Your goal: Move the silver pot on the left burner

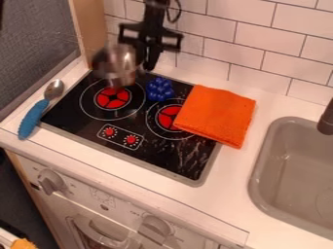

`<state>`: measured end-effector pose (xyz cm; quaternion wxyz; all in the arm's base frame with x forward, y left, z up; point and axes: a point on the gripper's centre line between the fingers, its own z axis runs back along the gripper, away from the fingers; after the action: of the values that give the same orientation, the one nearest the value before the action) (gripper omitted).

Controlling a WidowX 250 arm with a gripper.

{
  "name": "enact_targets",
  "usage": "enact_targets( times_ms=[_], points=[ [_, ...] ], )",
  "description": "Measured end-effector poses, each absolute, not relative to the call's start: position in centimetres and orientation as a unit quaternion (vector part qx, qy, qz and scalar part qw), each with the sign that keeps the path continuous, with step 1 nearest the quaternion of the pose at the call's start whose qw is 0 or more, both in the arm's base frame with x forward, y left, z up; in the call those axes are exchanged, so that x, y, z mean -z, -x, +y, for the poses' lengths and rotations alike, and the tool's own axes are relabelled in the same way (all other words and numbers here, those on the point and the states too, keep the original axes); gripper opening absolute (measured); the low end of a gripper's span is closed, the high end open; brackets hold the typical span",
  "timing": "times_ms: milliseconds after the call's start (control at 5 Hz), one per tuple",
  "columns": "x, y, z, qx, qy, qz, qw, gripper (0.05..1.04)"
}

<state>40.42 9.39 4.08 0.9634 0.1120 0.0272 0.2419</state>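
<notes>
Black gripper (148, 67) hangs near the wall edge of the stovetop (84, 125), at about one o'clock from the left burner (112, 97). How far open it is, I cannot tell, nor whether it has hold of the silver pot (117, 63), though the two meet in the view. The pot sits at the gripper's nine o'clock and at twelve o'clock from that burner, its lower end overlapping the upper part of the burner's ring. Its outline is longest from roughly twelve to six, top leaning slightly toward eleven; it is blurred, so I cannot tell which way its mouth or handle points, or how high it is.

Blue toy grapes (160, 89) lie between two and three o'clock from the left burner; the right burner (168, 117) is near four. An orange cloth (218, 115) lies at three o'clock from the right burner, covering part of it. Toward nine o'clock, beside the stovetop, a spoon (34, 117) has its metal bowl toward one and its blue handle toward seven. The sink (261, 168) is at four o'clock from the cloth.
</notes>
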Motion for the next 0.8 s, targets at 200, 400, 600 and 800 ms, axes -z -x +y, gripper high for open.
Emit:
enact_targets(
  times_ms=[200, 400, 600, 800],
  points=[
    [-4.2, -40.2, 9.5, -0.236, -0.116, 0.035, 0.964, 0.563],
    [-3.4, -39.8, 9.3, -0.221, -0.111, 0.039, 0.968, 0.875],
    [-4.3, -39.5, 8.7, -0.182, -0.093, 0.013, 0.979, 1.017],
    [-4.9, -39.1, 7.4, -0.066, -0.054, -0.039, 0.996, 1.011]
  ],
)
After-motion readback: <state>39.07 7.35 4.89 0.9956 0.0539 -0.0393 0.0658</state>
